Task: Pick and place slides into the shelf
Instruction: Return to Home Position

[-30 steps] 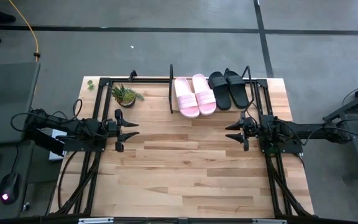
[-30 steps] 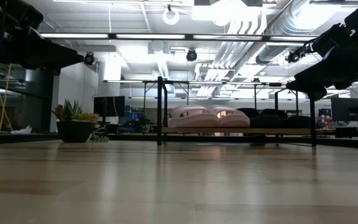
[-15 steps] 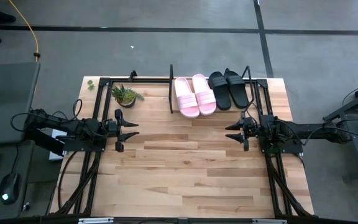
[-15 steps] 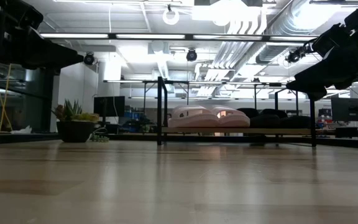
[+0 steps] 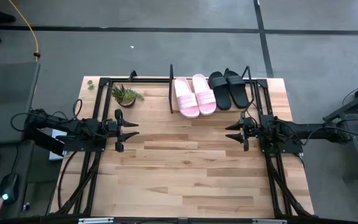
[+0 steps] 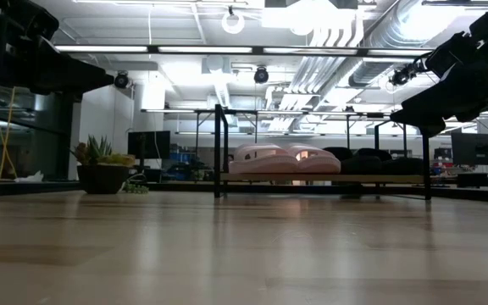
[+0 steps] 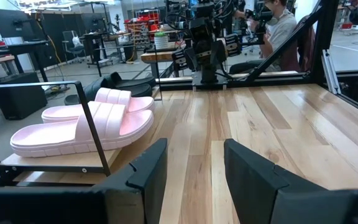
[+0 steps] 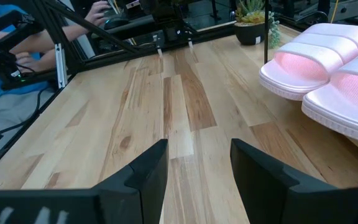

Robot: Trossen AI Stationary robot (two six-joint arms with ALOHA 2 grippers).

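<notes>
Two pale pink slide sandals [image 5: 195,94] and two matte black slide sandals [image 5: 228,89] are lined side by side on the black-rod wooden-board shelf [image 5: 171,99]. Left claw [image 5: 134,130] and right claw [image 5: 228,132] are spread open, empty, over the wooden table [image 5: 185,180].

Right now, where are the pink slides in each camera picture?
High view: pink slides at the table's far edge, on the shelf, left of the black slides.
Low view: pink slides mid-picture, on the shelf.
Left wrist view: pink slides on the shelf, black slides beyond.
Right wrist view: pink slides close by, plant beyond.
Shared landmark: the plant, left of the shelf in the high and low views; not in the left wrist view.
</notes>
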